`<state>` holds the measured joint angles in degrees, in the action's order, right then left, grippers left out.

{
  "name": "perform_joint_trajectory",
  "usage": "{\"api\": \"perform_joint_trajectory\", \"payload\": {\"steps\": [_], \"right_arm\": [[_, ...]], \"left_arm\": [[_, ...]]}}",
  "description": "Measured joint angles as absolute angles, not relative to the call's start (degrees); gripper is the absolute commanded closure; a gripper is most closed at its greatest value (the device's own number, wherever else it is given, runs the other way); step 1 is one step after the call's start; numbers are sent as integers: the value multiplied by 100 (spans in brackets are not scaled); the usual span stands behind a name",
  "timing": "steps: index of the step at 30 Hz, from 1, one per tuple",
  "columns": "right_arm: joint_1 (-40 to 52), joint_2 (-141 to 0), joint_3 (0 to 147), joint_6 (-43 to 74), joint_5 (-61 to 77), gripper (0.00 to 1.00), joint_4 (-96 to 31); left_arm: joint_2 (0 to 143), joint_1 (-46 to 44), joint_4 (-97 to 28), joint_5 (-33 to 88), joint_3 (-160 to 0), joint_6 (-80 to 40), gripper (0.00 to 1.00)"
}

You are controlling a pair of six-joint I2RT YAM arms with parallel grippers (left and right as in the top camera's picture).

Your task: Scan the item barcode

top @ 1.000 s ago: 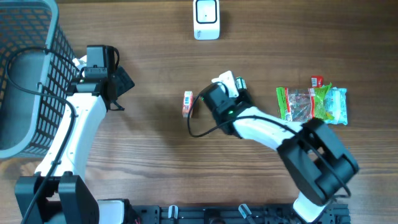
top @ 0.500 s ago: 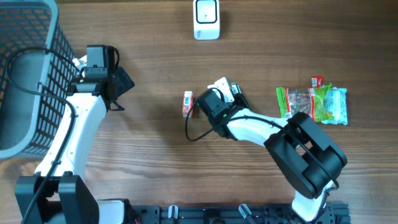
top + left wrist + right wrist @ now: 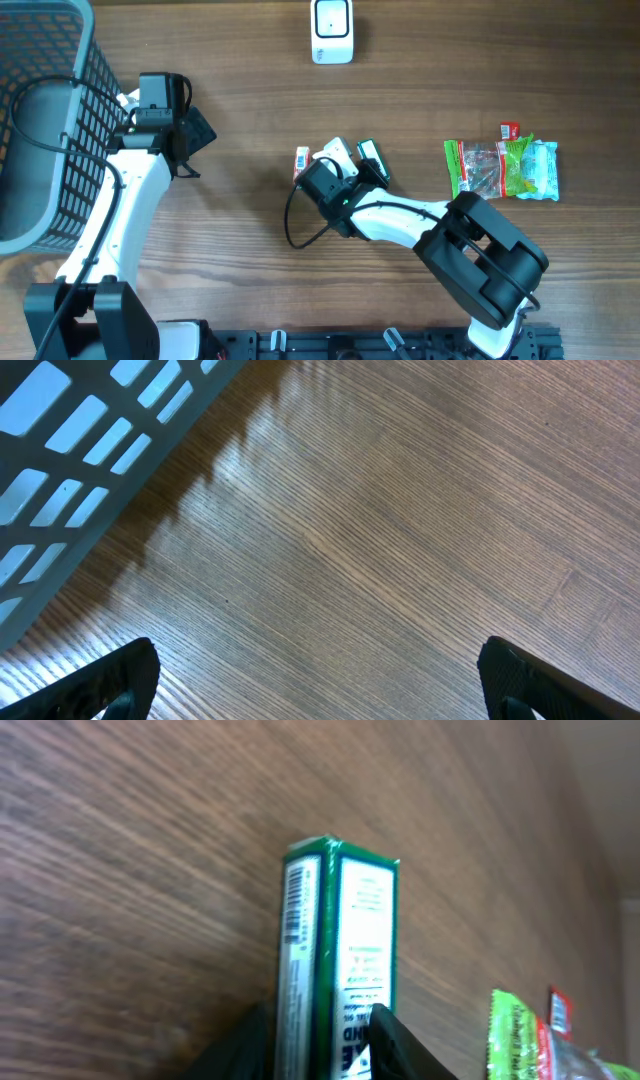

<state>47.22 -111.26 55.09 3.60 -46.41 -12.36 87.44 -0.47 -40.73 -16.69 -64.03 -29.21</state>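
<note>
The overhead camera looks straight down from high up, taking in the whole table (image 3: pixel 250 90). The left wrist camera hangs close over bare wood beside the basket (image 3: pixel 90 470) at the left. The right wrist camera sits low, very near the green box (image 3: pixel 350 950), facing right toward the snack packets (image 3: pixel 515 1030). The overhead view shares all three.

Table (image 3: pixel 240 260) — brown wood grain. Far left, grey mesh basket (image 3: pixel 40 100); far centre, white scanner (image 3: pixel 332 30). Box (image 3: pixel 340 950): dark green, white panels, black-striped barcode. Small carton (image 3: pixel 301 163) red and white. Right, snack packets (image 3: pixel 500 167) — bright green, red, pale blue.
</note>
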Motion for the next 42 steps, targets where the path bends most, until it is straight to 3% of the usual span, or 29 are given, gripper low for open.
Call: {"api": "perform_joint_trajectory", "payload": {"steps": [6,9,11,13,17,21,33,37,42], "right_arm": [[4615,-10853,5516,864,-4082,53,-1422],[4355,-10138,5516,812,-3391,44,-1564],[4069,-9441,5522,722,-2786,27,-1767],[3612,-8796,5555,543,-2095,20,-2126],[2615,-8617,5561,67,-810,20,-2810],[2220,-9043,5553,-228,287,20,-2735],[2224,-10272,5546,-272,663,39,-2023],[2224,-10355,5542,-178,639,66,-2034],[2224,-10361,5542,-134,639,74,-2045]], "left_arm": [[8744,-47,-4073,-1669,-6403,-2921,0],[8746,-47,-4073,-1669,-6403,-2921,0],[8744,-47,-4073,-1671,-6403,-2921,0],[8746,-47,-4075,-1669,-6403,-2921,0],[8744,-47,-4073,-1669,-6403,-2921,0],[8746,-47,-4073,-1669,-6403,-2921,0],[8746,-47,-4073,-1669,-6403,-2921,0],[8746,-47,-4073,-1667,-6403,-2921,0],[8744,-47,-4073,-1669,-6403,-2921,0]]}}
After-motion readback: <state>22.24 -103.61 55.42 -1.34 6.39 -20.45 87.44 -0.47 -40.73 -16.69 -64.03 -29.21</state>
